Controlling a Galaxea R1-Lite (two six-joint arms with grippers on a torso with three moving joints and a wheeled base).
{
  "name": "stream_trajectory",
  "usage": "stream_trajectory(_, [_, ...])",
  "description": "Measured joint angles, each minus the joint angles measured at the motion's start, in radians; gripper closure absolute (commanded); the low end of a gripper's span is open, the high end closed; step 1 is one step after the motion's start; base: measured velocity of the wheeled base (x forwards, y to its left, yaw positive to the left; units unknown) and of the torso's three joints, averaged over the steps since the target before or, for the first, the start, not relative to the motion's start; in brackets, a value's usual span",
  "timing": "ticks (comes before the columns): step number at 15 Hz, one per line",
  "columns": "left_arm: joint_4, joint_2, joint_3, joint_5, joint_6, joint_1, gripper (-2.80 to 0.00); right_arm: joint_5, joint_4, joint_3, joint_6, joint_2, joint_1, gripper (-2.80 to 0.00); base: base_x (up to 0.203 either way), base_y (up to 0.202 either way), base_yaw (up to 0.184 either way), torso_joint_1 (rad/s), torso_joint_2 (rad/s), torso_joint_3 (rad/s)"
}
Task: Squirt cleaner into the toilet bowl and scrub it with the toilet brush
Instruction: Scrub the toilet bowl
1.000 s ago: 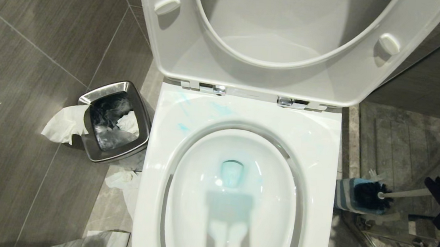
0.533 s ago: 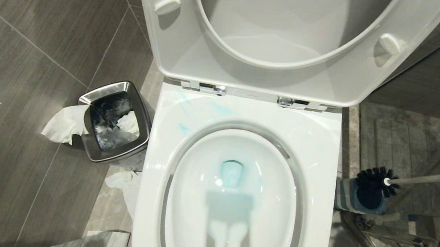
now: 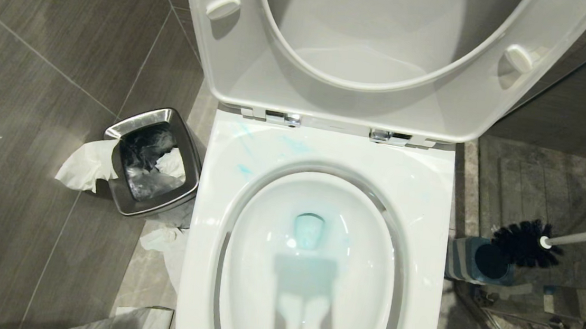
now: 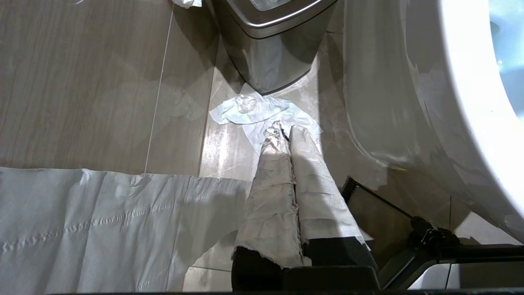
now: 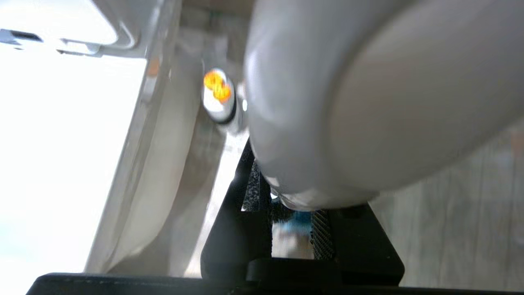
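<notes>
The toilet brush (image 3: 530, 244) hangs in the air to the right of the toilet bowl (image 3: 317, 251), its black bristle head just above and beside the open mouth of its blue-topped holder (image 3: 478, 261), which stands on the floor against the bowl's right flank. The long axis runs nearly level, rising slightly away from the bowl: bristles point toward the bowl, and the white handle leads off past the edge of the head view.

The right end effector (image 5: 291, 221) is out of the head view. In its wrist view the black ribbed pads sit closed on the rounded grey-white end of the handle, which bulges large before the lens. The left end effector (image 4: 288, 135) is parked low beside the bowl's left side, near the steel waste bin (image 3: 152, 162), its wrapped fingers pressed together and holding nothing.

Turquoise cleaner (image 3: 309, 230) already tints the water and streaks the bowl's back rim.

Risks, as I judge them:
- The grip is at the very end of a long handle, so the head may droop or twist between the pads once it meets resistance.
- Swinging level toward the bowl, the bristles could catch the rim's outer edge instead of clearing it.
- A wet head carried over the rim may drip on the floor.
- The holder could be knocked over if the head dips.
</notes>
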Motion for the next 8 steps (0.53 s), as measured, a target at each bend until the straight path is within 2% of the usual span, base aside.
stream_trajectory(4, [0.0, 0.0, 0.0, 0.0, -0.001, 0.0, 0.0, -0.009, 0.058, -0.048, -0.002, -0.032, 0.0, 0.0, 0.0, 0.0, 0.0, 0.0, 0.0, 0.0])
stream_trajectory(8, [0.0, 0.0, 0.0, 0.0, -0.001, 0.0, 0.0, -0.013, 0.222, -0.15, -0.005, -0.047, 0.0, 0.0, 0.0, 0.0, 0.0, 0.0, 0.0, 0.0])
